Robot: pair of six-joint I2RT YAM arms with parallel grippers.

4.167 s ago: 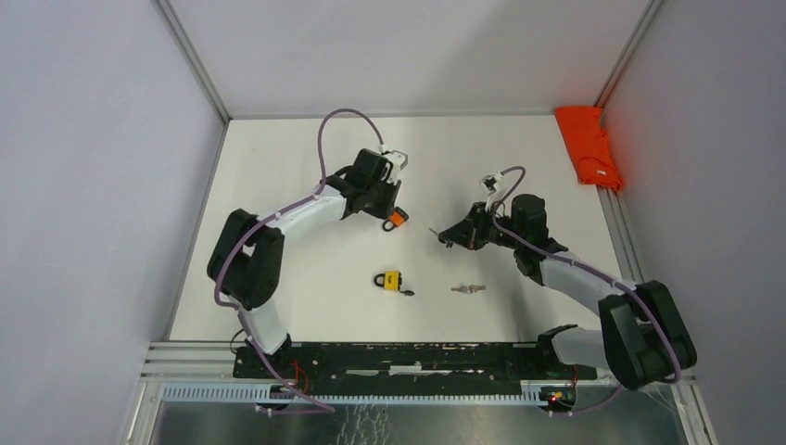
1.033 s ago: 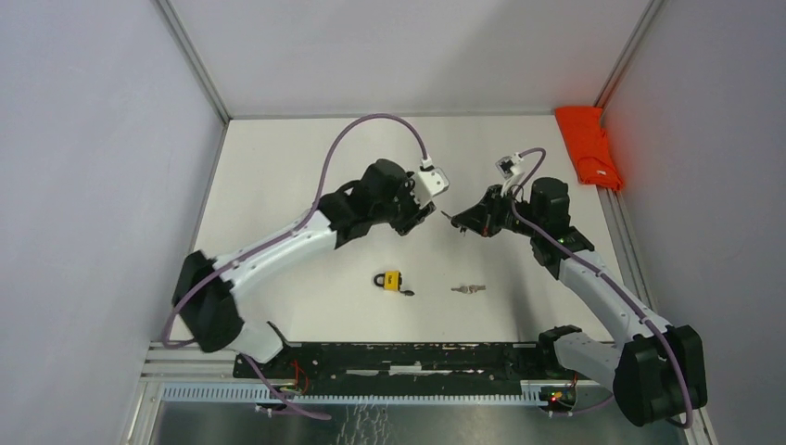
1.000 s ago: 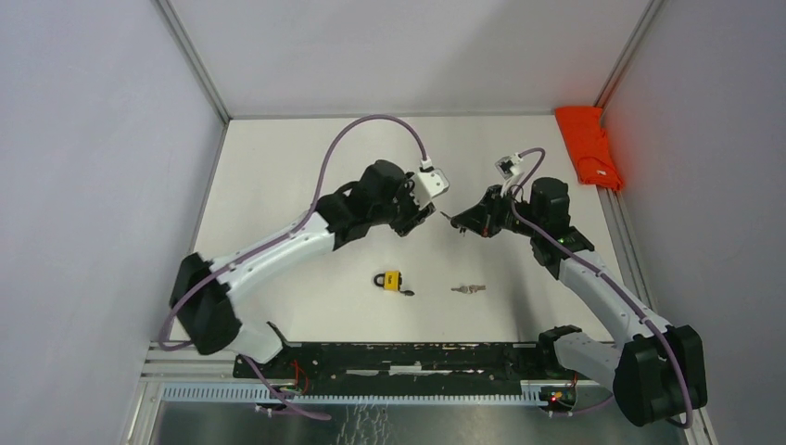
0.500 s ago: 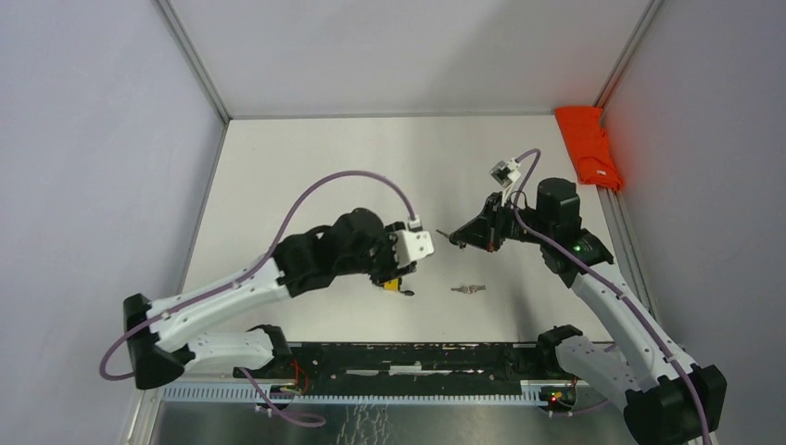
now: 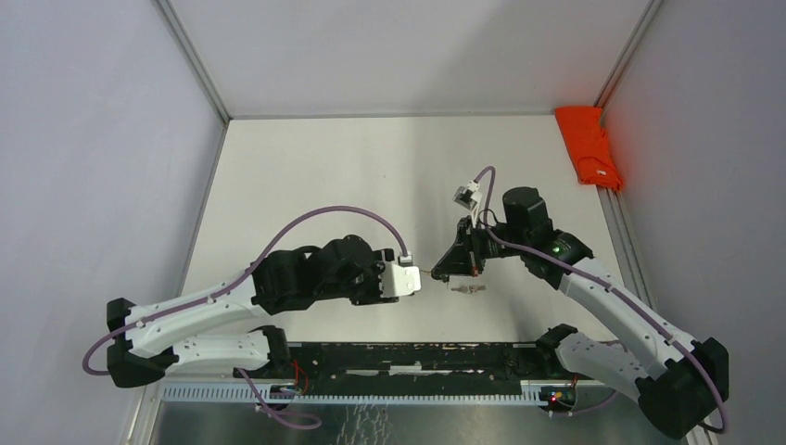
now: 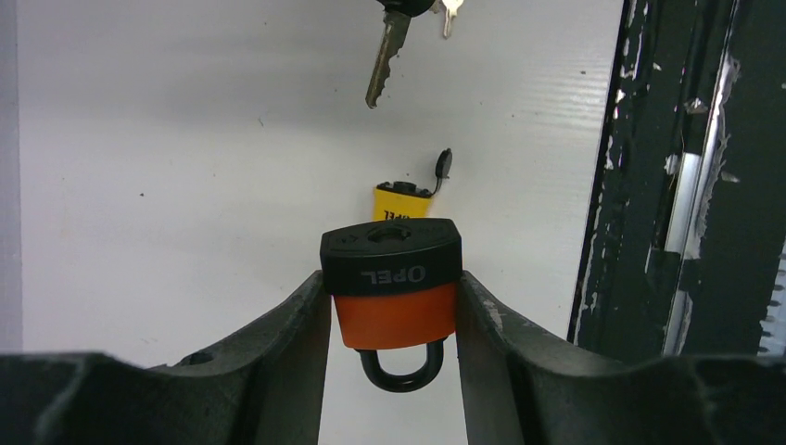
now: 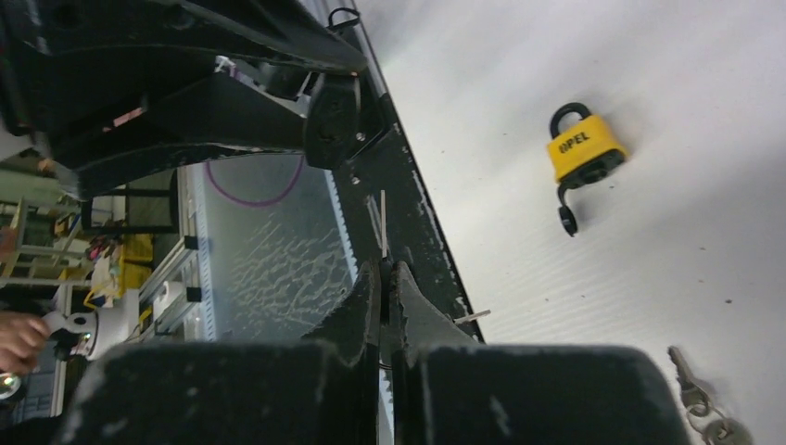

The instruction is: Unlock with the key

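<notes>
White tabletop (image 5: 306, 185) lay between grey walls. The left gripper (image 6: 390, 278) clamped the orange padlock (image 6: 394, 320) by its sides, with the keyhole (image 6: 387, 235) facing the key (image 6: 384, 57) pinched in the fully closed right gripper (image 7: 382, 271). The key tip stood apart from the keyhole, so insertion and turning remained. A yellow padlock (image 7: 582, 146) and spare keys (image 5: 468, 288) lay on the table. Compared with one second earlier, both grippers had moved toward the near edge.
</notes>
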